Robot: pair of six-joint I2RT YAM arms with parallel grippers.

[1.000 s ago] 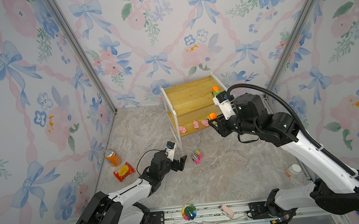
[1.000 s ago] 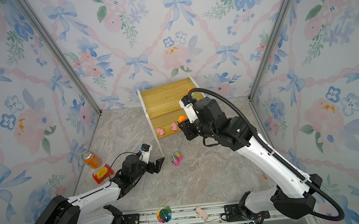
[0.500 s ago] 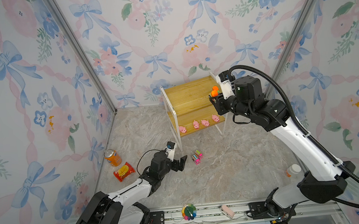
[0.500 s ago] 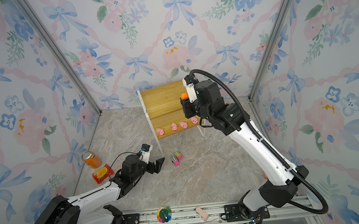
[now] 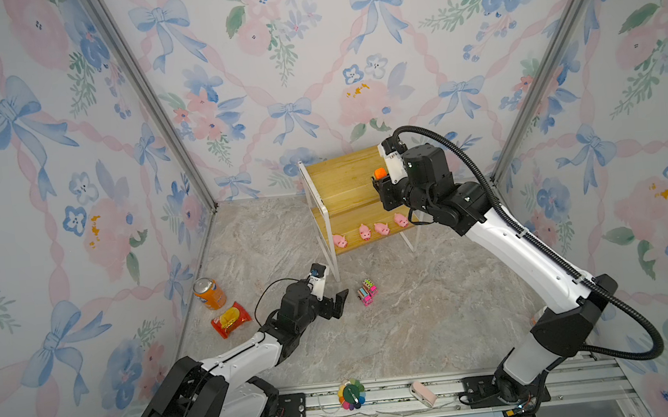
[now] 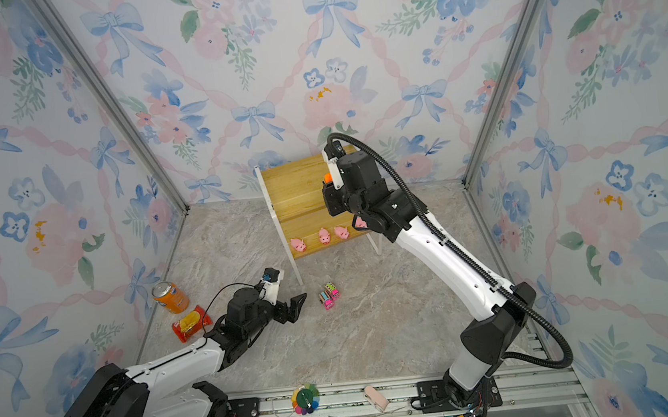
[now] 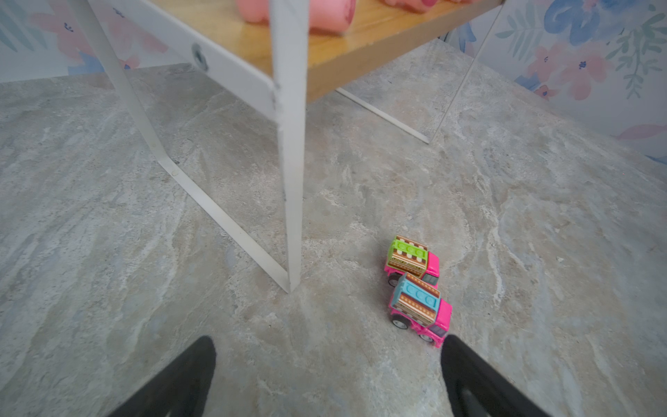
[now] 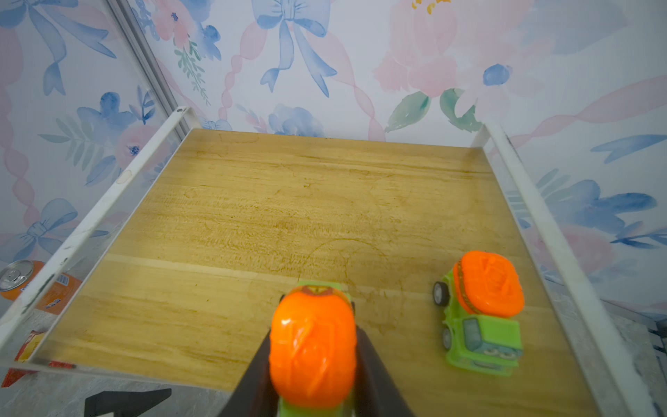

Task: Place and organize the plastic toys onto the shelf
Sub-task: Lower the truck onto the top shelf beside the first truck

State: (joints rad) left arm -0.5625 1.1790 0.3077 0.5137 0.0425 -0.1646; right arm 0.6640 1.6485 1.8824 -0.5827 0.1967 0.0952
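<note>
Green truck [image 8: 313, 346], glossy orange top, now up over yellowish shelf [image 8: 288, 202]

Two arms, white link shells, black joint housings, right arm [image 5: 515, 242], black corrugated conduit [image 5: 477, 175], left arm [image 5: 246, 353], thin black wire loop [image 5: 263, 297]

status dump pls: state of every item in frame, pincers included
shelf: upright
right pincer: shut on held green truck, over top board
second green truck: upright on top board
pink pigs: four in a row on lower board
pink trucks: upright on floor, side by side
left pincer: open, empty, low beside pink trucks
soda can: upright on floor
snack packet: lying flat on floor
</note>
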